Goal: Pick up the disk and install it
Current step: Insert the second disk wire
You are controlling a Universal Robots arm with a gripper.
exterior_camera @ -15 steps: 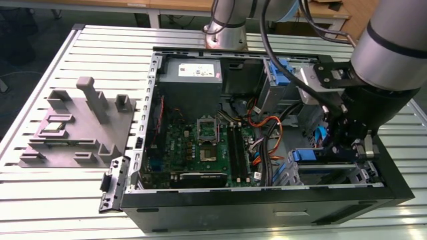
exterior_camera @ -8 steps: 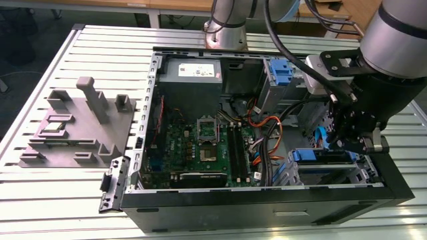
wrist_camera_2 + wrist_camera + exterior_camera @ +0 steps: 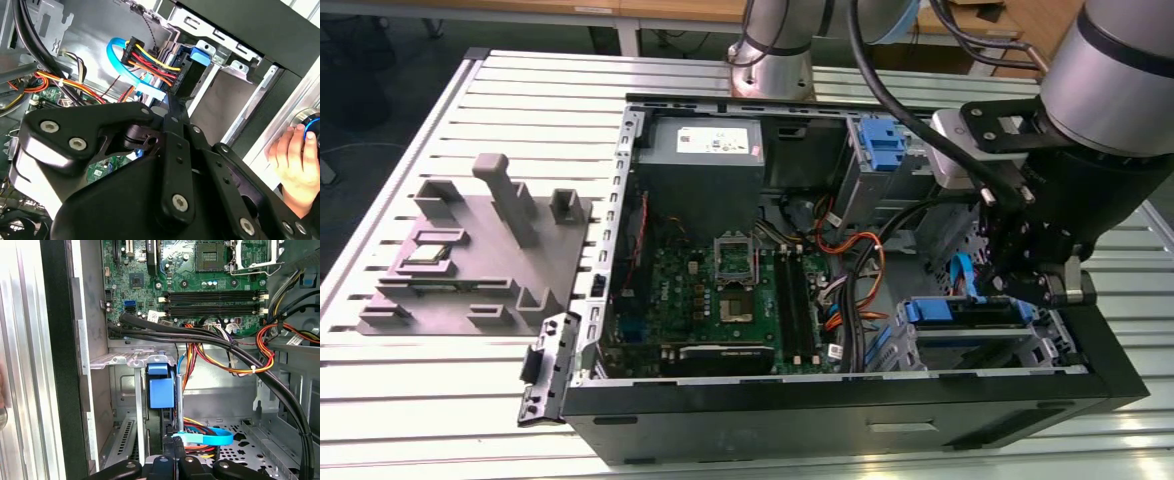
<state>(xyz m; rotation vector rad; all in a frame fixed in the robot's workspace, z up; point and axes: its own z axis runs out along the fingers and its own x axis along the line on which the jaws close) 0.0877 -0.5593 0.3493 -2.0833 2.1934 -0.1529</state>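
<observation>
Black linkage of my own fingers is crowding the second wrist view. The two tips are drawn close together. Whether they are pinching an edge or not, I cannot tell.

I am hanging low inside the open computer case, at the corner nearest the exterior view's right. The disk is sitting on edge in the drive cage there, with its blue rail uppermost. Its long axis is running across the exterior view, along the case's near wall. My fingers are near the middle of its length, so the disk is lying to both the left and the right of them in the exterior view.

In the first wrist view I am looking past my tips at a blue-capped upright piece, with the motherboard beyond (I am guessing this is that same bay seen end-on).

By count I am finding one disk and one case. One grey fixture block is standing on the slatted tabletop, well apart. One more blue latch piece is sitting farther up the case. A person's hand is resting outside the case wall, near me.
</observation>
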